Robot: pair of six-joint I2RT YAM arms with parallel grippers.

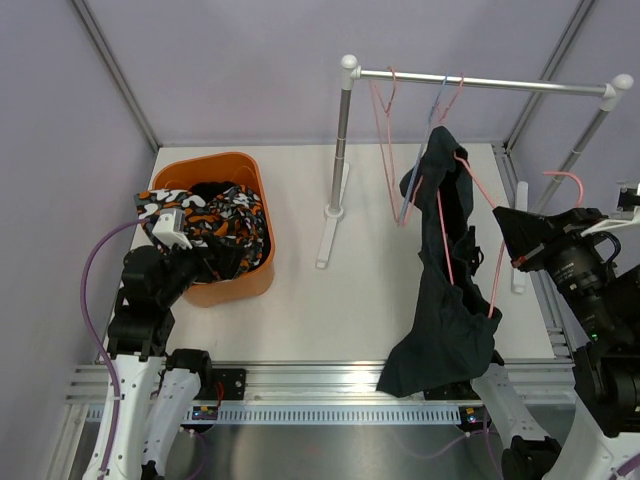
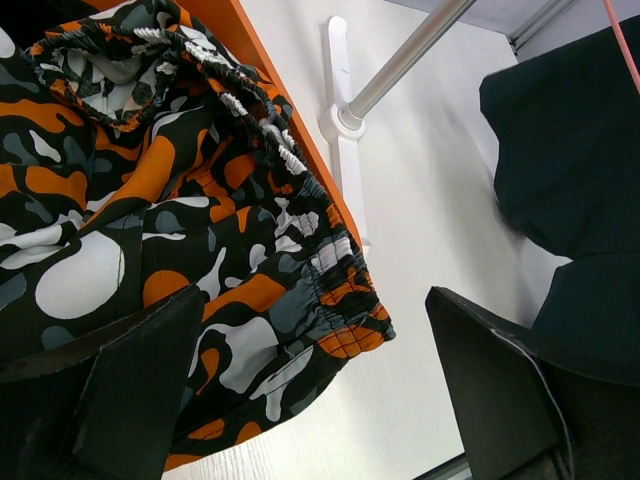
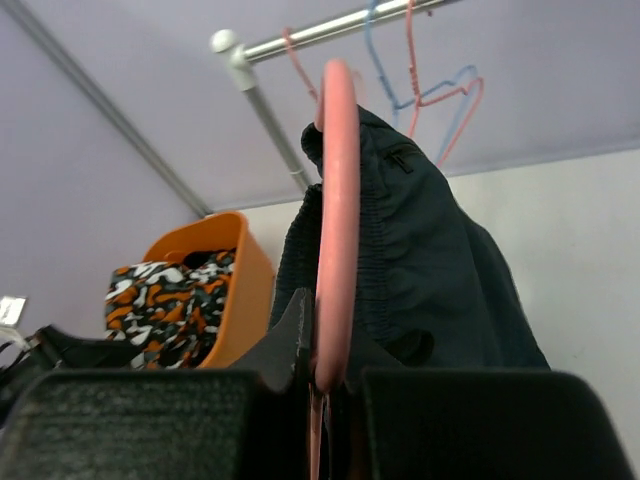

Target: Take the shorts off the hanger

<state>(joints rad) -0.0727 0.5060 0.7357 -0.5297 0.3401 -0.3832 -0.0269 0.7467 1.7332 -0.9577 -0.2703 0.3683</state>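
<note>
Right tool [image 3: 330, 345] clenched on thin pink hanger [image 3: 337, 200] draped with limp dark navy shorts [image 3: 440, 260]. Left tool [image 2: 312, 350] released (fingers spread) over crumpled camouflage shorts [image 2: 150, 200].

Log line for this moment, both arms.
left gripper open over camouflage shorts in orange bin | right gripper shut on pink hanger | dark navy shorts draped on hanger

Open table [image 1: 330, 310] between the orange bin [image 1: 236, 284] and draped dark shorts [image 1: 445, 330]; the rack post [image 1: 341, 140] stands behind
</note>
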